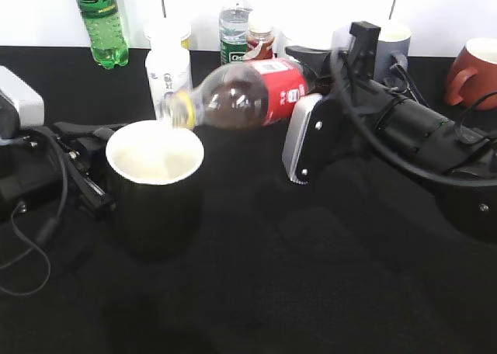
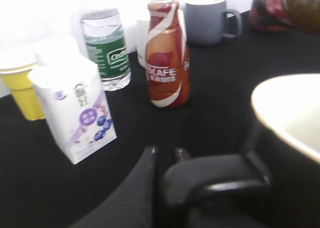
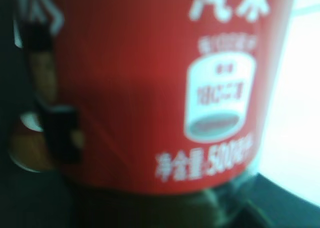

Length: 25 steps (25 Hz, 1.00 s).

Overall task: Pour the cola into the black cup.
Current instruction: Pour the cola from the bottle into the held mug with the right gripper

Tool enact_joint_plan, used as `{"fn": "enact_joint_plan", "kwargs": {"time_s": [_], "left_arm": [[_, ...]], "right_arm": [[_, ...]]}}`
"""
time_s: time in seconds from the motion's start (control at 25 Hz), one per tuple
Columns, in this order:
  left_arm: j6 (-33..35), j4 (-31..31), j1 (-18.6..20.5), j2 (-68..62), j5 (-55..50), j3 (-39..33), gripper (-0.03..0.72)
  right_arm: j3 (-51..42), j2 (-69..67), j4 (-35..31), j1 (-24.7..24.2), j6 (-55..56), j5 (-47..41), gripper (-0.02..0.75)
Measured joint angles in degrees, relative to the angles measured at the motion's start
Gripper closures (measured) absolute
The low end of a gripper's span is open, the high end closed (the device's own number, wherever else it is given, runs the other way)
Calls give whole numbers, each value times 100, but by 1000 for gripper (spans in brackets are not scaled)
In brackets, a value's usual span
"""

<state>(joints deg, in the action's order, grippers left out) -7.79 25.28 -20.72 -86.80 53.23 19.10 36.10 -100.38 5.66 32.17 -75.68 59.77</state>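
The right gripper [image 1: 311, 90] was clamped on the cola [image 1: 248, 96], held nearly horizontal, its neck at the far rim of the black cup [image 1: 154, 185] near the table's left edge. The left gripper [image 2: 165, 163] appeared closed on the cup's handle [image 2: 220, 175]. In my judgement, tilting slowly with the mouth kept over the white interior would prevent spillage.

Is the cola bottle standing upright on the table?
No, the cola bottle is tipped nearly horizontal in the right tool, its mouth at the rim of the black cup.
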Motion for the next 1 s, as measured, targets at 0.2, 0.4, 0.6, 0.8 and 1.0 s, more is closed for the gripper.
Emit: {"fn": "enact_joint_plan", "kwargs": {"time_s": [0.2, 0.4, 0.6, 0.8, 1.0], "left_arm": [[11, 208, 0, 0, 5, 0, 630], [12, 219, 0, 0, 24, 0, 630], [17, 392, 0, 0, 94, 0, 630], [18, 423, 0, 0, 105, 0, 631], [23, 423, 0, 0, 126, 0, 631]], "right_arm": [[0, 0, -5, 0, -758, 55, 355], [0, 0, 0, 0, -980, 206, 357], [0, 0, 0, 0, -1067, 215, 360], [0, 0, 0, 0, -1213, 276, 360], [5, 0, 0, 0, -1265, 347, 361]]}}
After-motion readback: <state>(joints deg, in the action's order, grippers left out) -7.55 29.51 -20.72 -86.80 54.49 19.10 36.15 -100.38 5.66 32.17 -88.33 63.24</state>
